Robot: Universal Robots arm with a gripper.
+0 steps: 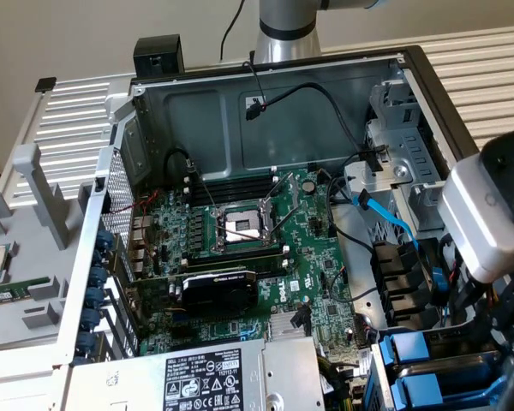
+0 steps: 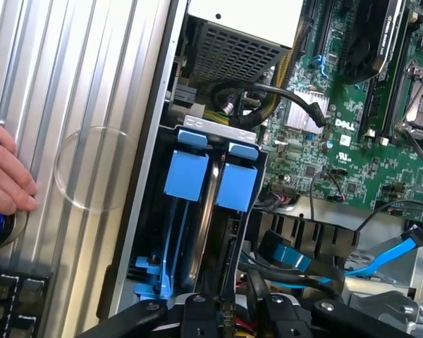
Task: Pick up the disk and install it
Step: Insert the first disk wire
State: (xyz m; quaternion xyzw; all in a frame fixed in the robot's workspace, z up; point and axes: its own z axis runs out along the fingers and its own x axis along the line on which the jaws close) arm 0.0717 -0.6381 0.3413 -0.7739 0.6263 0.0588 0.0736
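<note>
Disk (image 2: 209,211) stands edge-on in the drive bay (image 2: 149,211), matching the slot's rails. Gripper (image 2: 229,313) hangs right above it, in line for seating. Jaws' hold: cannot tell.

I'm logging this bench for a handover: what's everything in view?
computer case: one, grey, open on the ribbed table
motherboard: one, green, inside the case
graphics card: one, black, on the motherboard
power supply: one, silver, beside the motherboard
data cable: one, blue, near the drive bay
carrier tabs: two, blue, in the drive bay
keyboard: one, black, on the table
person's hand: one, on the table beside the case
end effector: one, black, at the drive bay
</note>
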